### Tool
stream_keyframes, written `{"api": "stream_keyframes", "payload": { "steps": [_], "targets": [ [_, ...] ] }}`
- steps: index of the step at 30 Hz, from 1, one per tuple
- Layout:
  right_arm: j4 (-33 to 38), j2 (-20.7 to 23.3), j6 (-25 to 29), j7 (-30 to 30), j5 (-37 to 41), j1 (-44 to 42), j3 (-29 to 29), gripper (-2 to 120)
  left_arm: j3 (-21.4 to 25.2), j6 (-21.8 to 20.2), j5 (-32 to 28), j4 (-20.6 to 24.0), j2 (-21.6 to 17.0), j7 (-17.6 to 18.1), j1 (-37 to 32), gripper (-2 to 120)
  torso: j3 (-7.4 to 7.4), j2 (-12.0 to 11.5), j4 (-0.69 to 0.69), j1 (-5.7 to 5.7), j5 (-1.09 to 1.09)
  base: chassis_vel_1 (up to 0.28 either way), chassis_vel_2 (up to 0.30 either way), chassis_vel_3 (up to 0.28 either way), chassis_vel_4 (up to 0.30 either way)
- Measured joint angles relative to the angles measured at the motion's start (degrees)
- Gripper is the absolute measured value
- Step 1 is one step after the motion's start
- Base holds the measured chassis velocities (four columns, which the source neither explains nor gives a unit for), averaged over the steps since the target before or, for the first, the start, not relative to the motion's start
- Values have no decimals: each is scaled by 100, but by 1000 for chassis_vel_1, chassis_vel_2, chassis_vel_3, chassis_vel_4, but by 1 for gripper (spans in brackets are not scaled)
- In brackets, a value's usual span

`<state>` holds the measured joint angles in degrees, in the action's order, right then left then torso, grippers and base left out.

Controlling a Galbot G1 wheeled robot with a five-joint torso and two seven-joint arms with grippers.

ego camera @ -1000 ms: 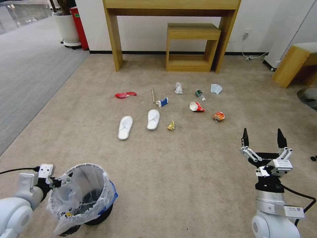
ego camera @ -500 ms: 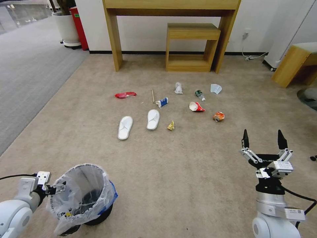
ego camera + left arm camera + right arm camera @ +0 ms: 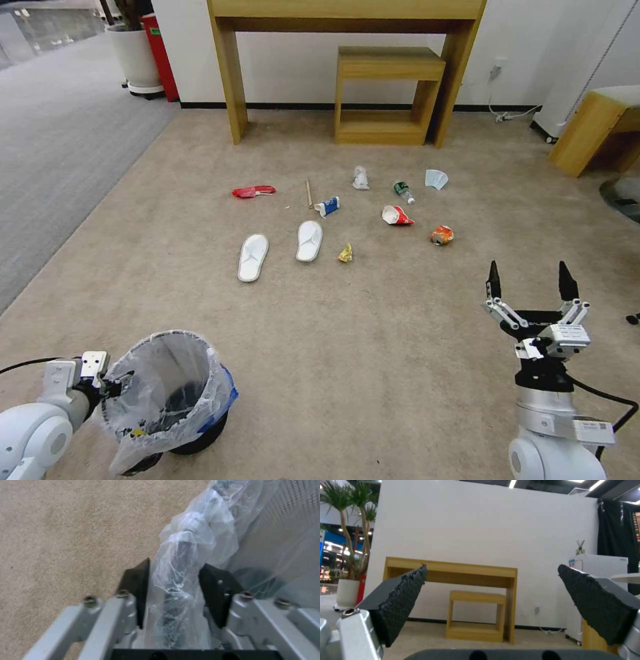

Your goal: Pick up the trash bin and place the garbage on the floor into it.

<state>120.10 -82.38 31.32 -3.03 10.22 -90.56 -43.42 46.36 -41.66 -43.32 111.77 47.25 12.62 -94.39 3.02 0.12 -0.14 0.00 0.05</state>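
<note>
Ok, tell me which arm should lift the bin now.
Left. The left gripper already straddles the trash bin rim, one finger on each side of the bag-covered edge. The right gripper hangs open, far across the floor.

One trash bin (image 3: 170,400) stood on the floor (image 3: 373,347), its bagged rim between the fingers (image 3: 218,592) of the left gripper (image 3: 175,590). Beyond the spread fingers of the right gripper (image 3: 530,283) lay two white slippers (image 3: 253,257), one red wrapper (image 3: 252,192), one wooden stick (image 3: 309,193), two cups (image 3: 327,206), one bottle (image 3: 403,192), one blue mask (image 3: 436,179), one orange can (image 3: 441,235), one white bag (image 3: 361,177) and one yellow scrap (image 3: 345,253). Two grippers were counted.
</note>
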Motion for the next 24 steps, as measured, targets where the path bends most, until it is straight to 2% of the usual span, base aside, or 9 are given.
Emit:
{"api": "stream_keyframes", "payload": {
  "steps": [1, 4, 5, 8, 13, 19, 20, 21, 24],
  "targets": [
    [0, 0, 0, 0, 0, 0, 0, 100, 0, 0, 0, 0, 0, 0, 0, 36, 0, 0, 0, 0, 0, 0, 0, 0, 0],
    [-12, -17, 2, -1, -10, 22, 15, 100, 2, -44, -73, 39, 0, 68, -19, 23, 0, 0, 0, 0, 0, 0, 0, 0, 0],
    [-12, -17, 2, -1, -10, 22, 15, 100, 2, -44, -73, 39, 0, 68, -19, 23, 0, 0, 0, 0, 0, 0, 0, 0, 0],
    [-33, -22, 15, -7, -15, 28, 19, 100, 10, -52, -94, 49, 1, 77, -30, 9, 0, 0, 0, 0, -1, 0, 0, 0, 0],
    [-53, -21, 35, -9, -16, 29, 14, 100, 27, -30, -198, 81, 57, 154, -7, 5, 0, 1, 0, 0, 1, 0, 0, 0, 0],
    [-97, -8, 49, -15, 1, 48, -6, 100, 137, -64, -911, 336, 355, 668, 147, 3, 0, 1, 0, 0, -2, 0, 0, 0, 0],
    [-143, -5, 49, -16, 5, 68, -7, 100, 200, -66, -1205, 466, 478, 925, 231, 3, 0, 1, 1, 0, -2, 0, 0, 0, 0],
    [-143, -5, 49, -16, 5, 68, -7, 100, 200, -66, -1205, 466, 478, 925, 231, 3, 0, 1, 1, 0, -2, 0, 0, 0, 0],
    [-249, -27, 63, -23, -3, 114, 18, 100, 337, -66, -1957, 718, 814, 1514, 491, 3, 0, 1, 1, 0, 0, 0, 0, 0, 0]
  ]
}}
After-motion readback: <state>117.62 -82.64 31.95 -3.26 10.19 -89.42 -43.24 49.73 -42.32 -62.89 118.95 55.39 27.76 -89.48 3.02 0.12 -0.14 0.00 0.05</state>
